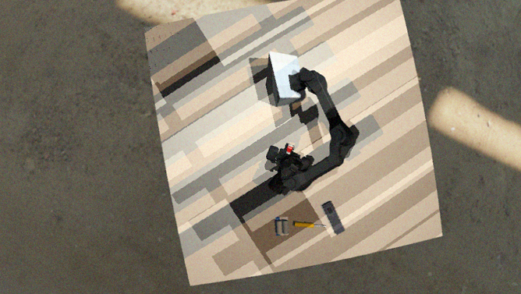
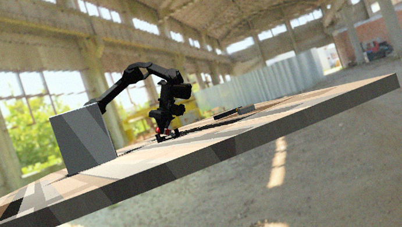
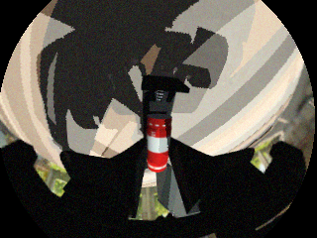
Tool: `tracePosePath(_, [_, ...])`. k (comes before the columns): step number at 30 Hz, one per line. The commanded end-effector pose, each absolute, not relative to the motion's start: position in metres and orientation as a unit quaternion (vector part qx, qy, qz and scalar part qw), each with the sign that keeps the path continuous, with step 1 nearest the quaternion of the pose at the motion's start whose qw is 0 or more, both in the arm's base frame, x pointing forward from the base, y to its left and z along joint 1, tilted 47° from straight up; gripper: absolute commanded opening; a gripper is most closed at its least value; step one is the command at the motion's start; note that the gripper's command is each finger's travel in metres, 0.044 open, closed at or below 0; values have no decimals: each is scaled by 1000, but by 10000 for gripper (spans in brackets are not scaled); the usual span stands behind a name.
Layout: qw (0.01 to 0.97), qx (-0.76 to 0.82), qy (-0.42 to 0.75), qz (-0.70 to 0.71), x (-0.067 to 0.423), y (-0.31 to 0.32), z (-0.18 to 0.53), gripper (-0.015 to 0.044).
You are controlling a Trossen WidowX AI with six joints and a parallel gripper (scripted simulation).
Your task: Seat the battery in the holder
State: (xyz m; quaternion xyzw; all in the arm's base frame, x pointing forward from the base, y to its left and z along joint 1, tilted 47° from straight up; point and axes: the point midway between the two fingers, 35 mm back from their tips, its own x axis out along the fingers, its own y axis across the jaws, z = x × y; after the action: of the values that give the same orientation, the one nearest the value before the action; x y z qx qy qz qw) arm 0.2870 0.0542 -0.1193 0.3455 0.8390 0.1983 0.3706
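My gripper (image 1: 289, 153) (image 2: 164, 130) (image 3: 158, 139) is shut on a red-and-white battery (image 1: 289, 148) (image 2: 158, 130) (image 3: 158, 145). It holds the battery low over the table, near the middle. The black holder (image 2: 167, 139) (image 3: 165, 85) lies directly beneath and ahead of the fingers. In the wrist view the battery points lengthwise at the holder's far end, where a dark spring (image 3: 160, 97) shows just beyond the battery's tip. The battery's near end shows between my fingers. I cannot tell whether the battery touches the holder floor.
A pale box (image 1: 283, 78) (image 2: 83, 141) carries the arm's base at the back of the table. Two spare batteries (image 1: 280, 226), a yellow screwdriver (image 1: 305, 224) and a dark flat bar (image 1: 332, 217) (image 2: 226, 113) lie near the front edge.
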Motion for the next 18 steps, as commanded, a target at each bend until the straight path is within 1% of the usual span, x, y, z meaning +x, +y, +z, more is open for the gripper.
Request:
tracePosePath(1, [362,341,844,204,287,55,-123,87])
tracePosePath(18, [341,337,851,214,290,57,-126,87])
